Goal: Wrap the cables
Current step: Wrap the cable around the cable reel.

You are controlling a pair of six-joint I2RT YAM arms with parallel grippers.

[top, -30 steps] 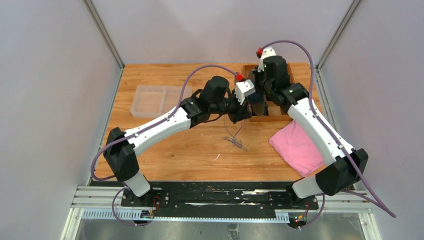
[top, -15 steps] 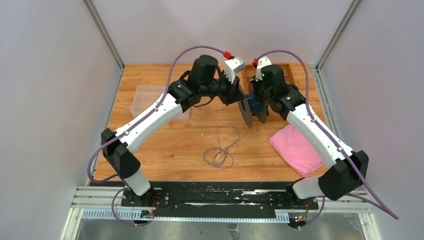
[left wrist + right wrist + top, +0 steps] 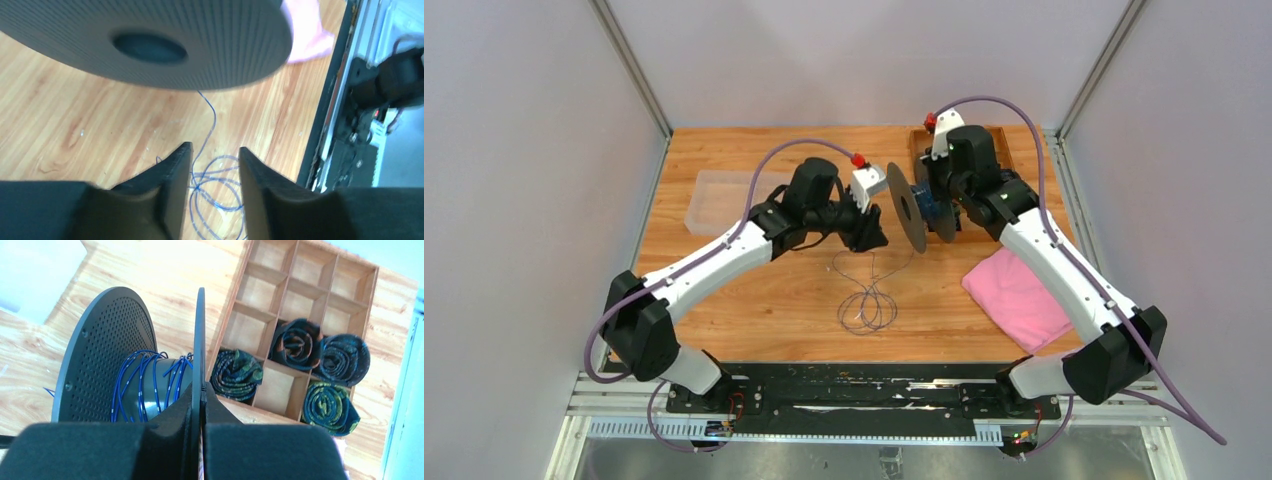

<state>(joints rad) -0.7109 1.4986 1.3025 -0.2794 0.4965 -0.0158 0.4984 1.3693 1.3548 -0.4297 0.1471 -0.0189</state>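
Note:
The cable is a thin blue wire. Part of it lies in loose loops [image 3: 869, 305] on the wooden table, and one strand rises to a black perforated spool [image 3: 918, 206]. Several turns [image 3: 145, 382] are wound on the spool's hub. My right gripper [image 3: 201, 392] is shut on the spool's thin flange [image 3: 200, 330] and holds it on edge above the table. My left gripper [image 3: 871, 236] is open and empty, just left of the spool. In the left wrist view the loops [image 3: 220, 172] show on the table between its fingers [image 3: 175, 175], with the spool disc [image 3: 150, 45] above.
A wooden compartment box [image 3: 292, 287] with several rolled dark cloths [image 3: 235, 374] stands at the back right, behind the spool. A pink cloth [image 3: 1016, 295] lies at the right. A clear plastic tray [image 3: 724, 200] sits at the back left.
My left gripper came away from the spool, moving down and to the left, over the loops. The spool shifted slightly left. The loops on the table moved a little.

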